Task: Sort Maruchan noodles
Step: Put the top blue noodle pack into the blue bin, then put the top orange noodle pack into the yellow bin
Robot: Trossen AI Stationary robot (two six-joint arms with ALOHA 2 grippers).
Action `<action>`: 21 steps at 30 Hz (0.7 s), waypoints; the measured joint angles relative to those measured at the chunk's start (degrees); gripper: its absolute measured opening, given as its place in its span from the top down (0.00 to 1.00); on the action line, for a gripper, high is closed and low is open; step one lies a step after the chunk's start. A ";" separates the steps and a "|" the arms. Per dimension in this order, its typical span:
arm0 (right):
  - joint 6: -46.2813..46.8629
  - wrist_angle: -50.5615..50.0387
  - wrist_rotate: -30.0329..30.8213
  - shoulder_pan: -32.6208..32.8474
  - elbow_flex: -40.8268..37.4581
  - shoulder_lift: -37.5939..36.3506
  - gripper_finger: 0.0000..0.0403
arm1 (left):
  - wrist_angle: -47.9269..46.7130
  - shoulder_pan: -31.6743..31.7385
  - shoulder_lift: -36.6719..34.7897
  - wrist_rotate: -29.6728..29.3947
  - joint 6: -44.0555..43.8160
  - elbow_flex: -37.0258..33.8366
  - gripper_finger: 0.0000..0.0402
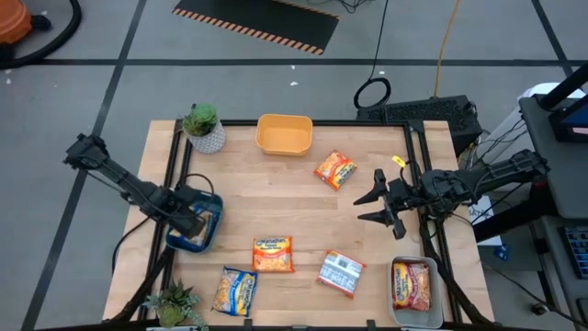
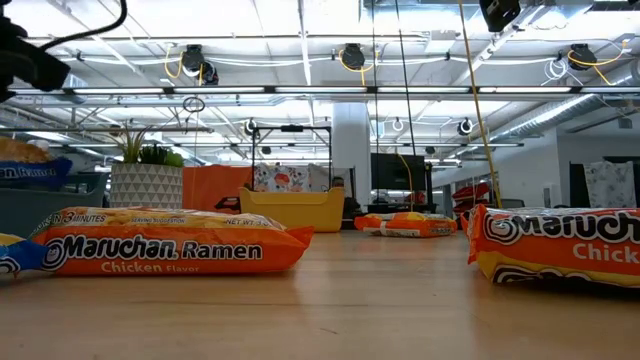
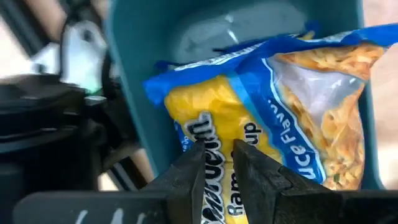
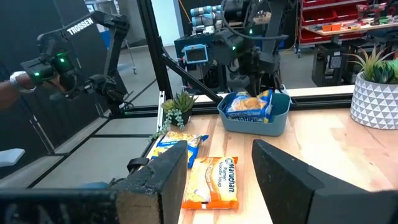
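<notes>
Several Maruchan packets lie flat on the wooden table: an orange one [image 1: 334, 169] toward the far side, an orange one [image 1: 273, 255] in the middle near side, a blue-yellow one [image 1: 235, 290] and a blue-white one [image 1: 342, 273]. A red packet [image 1: 412, 285] lies in the grey bin [image 1: 397, 313]. A blue-yellow packet [image 3: 261, 112] leans inside the blue bin [image 1: 207, 241], one end at the rim. My left gripper [image 3: 217, 165] hangs over that packet, fingers a narrow gap apart. My right gripper [image 1: 377, 198] is open over bare table on the right. My left gripper points down into the blue bin [image 3: 130, 74], with its fingers [image 3: 189, 168] over the yellow middle of the packet [image 3: 205, 118] that leans there. I cannot tell whether the fingers touch the wrapper.
An empty yellow bin [image 1: 284, 134] stands at the far edge, next to a potted plant [image 1: 204, 127]. A second plant [image 1: 173, 303] is at the near left corner. Black frame rails run along both table sides. Bare wood lies between the packets at mid-table.
</notes>
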 joint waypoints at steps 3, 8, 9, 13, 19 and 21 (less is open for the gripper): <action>0.00 -0.04 0.01 0.00 0.00 0.01 0.57 | 0.41 -0.02 1.71 -1.76 0.20 0.20 0.78; -0.57 -0.07 0.01 -0.01 0.00 0.01 0.57 | 0.38 -0.02 3.00 -1.79 0.27 0.20 0.78; -0.61 -0.07 0.02 -0.01 0.00 0.01 0.57 | 0.40 -0.01 3.02 -1.82 0.22 0.39 0.78; -0.63 -0.38 0.13 -0.02 0.00 0.02 0.57 | 0.49 -0.02 3.02 -4.77 0.19 2.98 0.78; -1.27 -3.66 4.04 -0.02 0.00 0.07 0.57 | 2.62 -0.10 3.00 -20.66 0.47 7.71 0.78; -1.29 -4.75 6.64 -0.02 0.00 0.09 0.57 | 6.10 -0.07 3.02 -28.01 2.43 7.76 0.78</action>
